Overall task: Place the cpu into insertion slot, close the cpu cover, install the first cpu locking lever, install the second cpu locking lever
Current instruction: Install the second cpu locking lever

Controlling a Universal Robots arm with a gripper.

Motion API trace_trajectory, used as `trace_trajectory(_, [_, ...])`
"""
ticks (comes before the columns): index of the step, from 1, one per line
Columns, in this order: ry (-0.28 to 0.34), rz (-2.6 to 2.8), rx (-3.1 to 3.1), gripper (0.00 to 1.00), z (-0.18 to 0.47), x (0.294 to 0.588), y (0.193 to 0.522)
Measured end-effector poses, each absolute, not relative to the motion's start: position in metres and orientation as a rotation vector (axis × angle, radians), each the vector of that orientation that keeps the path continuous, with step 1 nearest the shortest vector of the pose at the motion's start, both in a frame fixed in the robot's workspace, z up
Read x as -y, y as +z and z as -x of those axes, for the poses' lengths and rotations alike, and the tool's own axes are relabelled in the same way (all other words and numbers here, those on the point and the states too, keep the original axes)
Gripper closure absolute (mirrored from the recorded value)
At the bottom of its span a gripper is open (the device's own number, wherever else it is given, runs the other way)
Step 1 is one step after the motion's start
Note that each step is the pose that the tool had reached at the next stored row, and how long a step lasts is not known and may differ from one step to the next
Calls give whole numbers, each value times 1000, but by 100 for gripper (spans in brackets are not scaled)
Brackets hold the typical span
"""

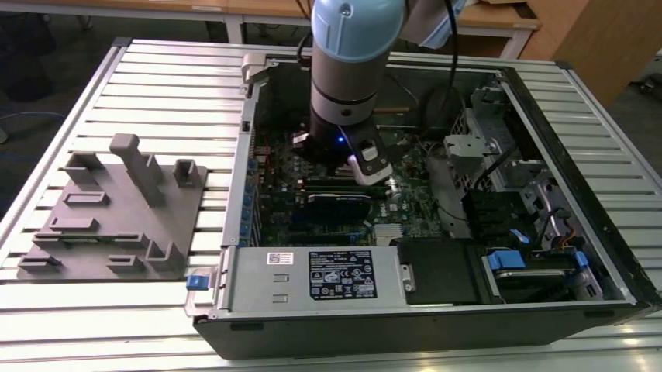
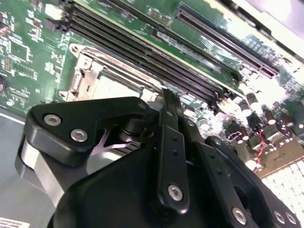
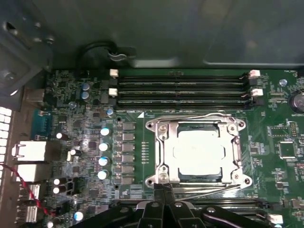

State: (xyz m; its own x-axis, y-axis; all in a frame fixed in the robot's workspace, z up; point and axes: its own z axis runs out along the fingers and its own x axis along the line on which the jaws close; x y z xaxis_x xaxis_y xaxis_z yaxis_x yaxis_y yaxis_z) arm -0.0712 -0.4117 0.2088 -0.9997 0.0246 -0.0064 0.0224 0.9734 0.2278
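1. The arm (image 1: 346,70) is reaching down into the open computer case (image 1: 435,302), which is lying on the slatted counter (image 1: 166,85).
2. The chip (image 3: 198,153) is sitting in its socket (image 3: 197,178), with the metal cover (image 3: 164,152) lying flat around it; both show in the first wrist view.
3. The pincer (image 3: 163,186) is hovering at the socket's edge beside the thin lever wires (image 3: 209,190), its fingers (image 2: 168,111) pressed together, clenched on nothing.
4. A grey fixture (image 1: 114,217) is resting on the counter at the exterior view's left.

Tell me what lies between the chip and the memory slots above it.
In the first wrist view, the metal cover's frame edge and a thin wire lever lie between the chip and the memory slots.
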Motion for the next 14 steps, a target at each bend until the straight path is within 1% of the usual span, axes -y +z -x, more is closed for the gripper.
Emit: trace_trajectory(14, [346, -37, -3115, 90, 69, 415, 209])
